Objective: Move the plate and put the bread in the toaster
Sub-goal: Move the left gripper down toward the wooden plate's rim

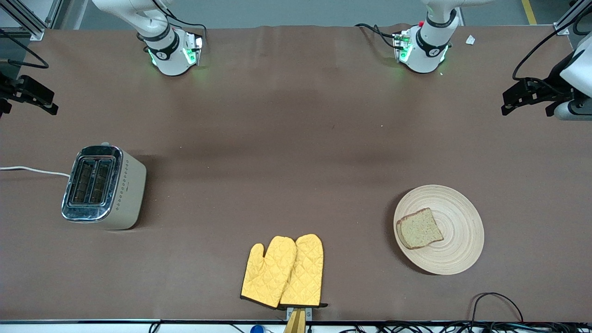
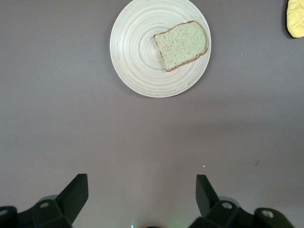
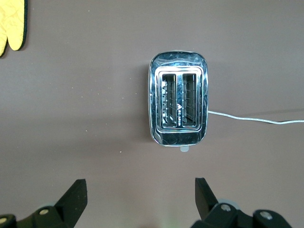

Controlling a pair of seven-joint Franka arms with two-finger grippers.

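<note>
Table point(image 1: 296, 138): brown surface, both my arms waiting, held high above it at their own ends.

Plate point(image 1: 458, 231): rests flat on the table toward my left arm's end, close to the front camera's edge. It also shows in my left wrist view point(image 2: 142, 57).

Toaster point(image 1: 104, 187): stands upright toward my right arm's end, well apart from the plate, both slots unoccupied, chrome top facing up. A white cord point(image 1: 32, 171) runs from it toward the table's end. My right wrist view looks straight down on the toaster point(image 3: 179, 104).

Mitts point(image 1: 284, 270): a yellow quilted pair, lying flat and overlapping, between toaster and plate, nearest the front camera's edge.

Bread point(image 1: 419, 228): one slice lying flat on the plate, on the part toward the mitts, inside the rim. Seen also from my left wrist point(image 2: 181, 44).

Left gripper point(image 2: 142, 194): over bare table, off the plate; fingers spread wide, holding nothing.

Right gripper point(image 3: 141, 197): over bare table beside the toaster; fingers spread wide, holding nothing.
</note>
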